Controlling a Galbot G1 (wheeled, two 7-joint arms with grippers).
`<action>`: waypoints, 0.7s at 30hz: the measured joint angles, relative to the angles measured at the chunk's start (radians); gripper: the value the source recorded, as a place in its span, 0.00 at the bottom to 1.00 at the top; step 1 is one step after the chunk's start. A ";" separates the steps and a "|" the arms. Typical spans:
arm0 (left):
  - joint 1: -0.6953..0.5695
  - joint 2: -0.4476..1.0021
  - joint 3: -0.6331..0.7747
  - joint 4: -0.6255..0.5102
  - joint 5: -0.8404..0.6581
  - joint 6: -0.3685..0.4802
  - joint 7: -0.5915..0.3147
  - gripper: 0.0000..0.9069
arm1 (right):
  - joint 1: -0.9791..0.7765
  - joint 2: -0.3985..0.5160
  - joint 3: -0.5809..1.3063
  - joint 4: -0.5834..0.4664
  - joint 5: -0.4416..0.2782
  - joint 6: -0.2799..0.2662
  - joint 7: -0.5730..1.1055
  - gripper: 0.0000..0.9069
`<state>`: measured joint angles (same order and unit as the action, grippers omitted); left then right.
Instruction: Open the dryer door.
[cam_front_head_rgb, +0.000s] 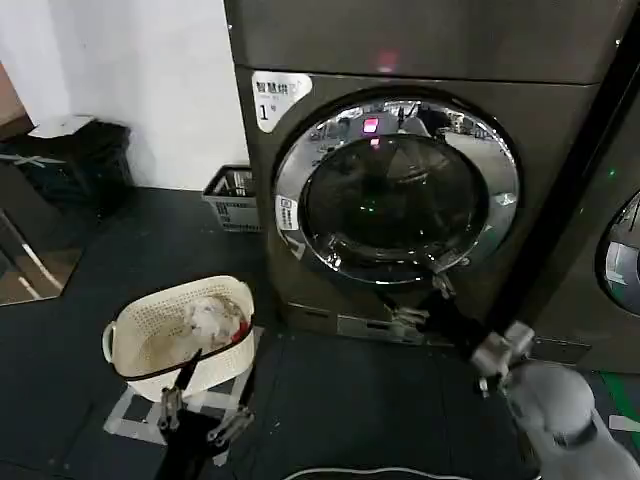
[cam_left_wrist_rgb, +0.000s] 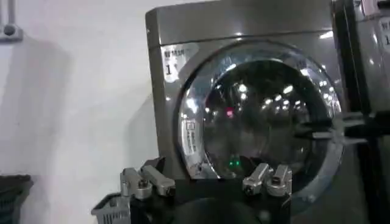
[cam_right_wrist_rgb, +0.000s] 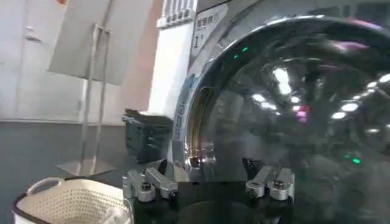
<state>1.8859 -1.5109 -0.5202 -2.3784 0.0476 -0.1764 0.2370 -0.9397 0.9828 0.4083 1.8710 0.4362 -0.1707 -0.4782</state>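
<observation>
The dryer door is a large round porthole with a shiny chrome rim and dark glass, on the dark grey machine marked "1". In the head view it lies flat against the machine front. My right gripper hovers open just below the door's lower rim, close to the chrome, with nothing between its fingers. Seen from the right wrist, the gripper faces the door at close range. My left gripper is open and held up at about the door's height, far from the door.
A white laundry basket holding clothes stands on the dark floor at the left front. A grey crate sits against the wall beside the machine, with a black bin farther left. A neighbouring machine stands at the right.
</observation>
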 joint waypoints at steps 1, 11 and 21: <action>-0.003 -0.002 0.000 0.000 -0.001 0.000 0.000 1.00 | 0.023 0.001 -0.021 -0.017 -0.002 0.001 0.003 1.00; -0.007 0.001 0.021 -0.007 0.032 0.053 -0.044 1.00 | 0.230 0.075 -0.217 -0.189 -0.019 0.024 0.008 1.00; -0.011 0.003 0.034 -0.018 -0.015 0.070 -0.060 1.00 | 0.383 0.153 -0.332 -0.327 -0.029 0.046 0.007 1.00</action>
<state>1.8748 -1.5081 -0.4860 -2.3968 0.0328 -0.1065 0.1772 -0.5565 1.1362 0.0761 1.5439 0.4072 -0.1246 -0.4710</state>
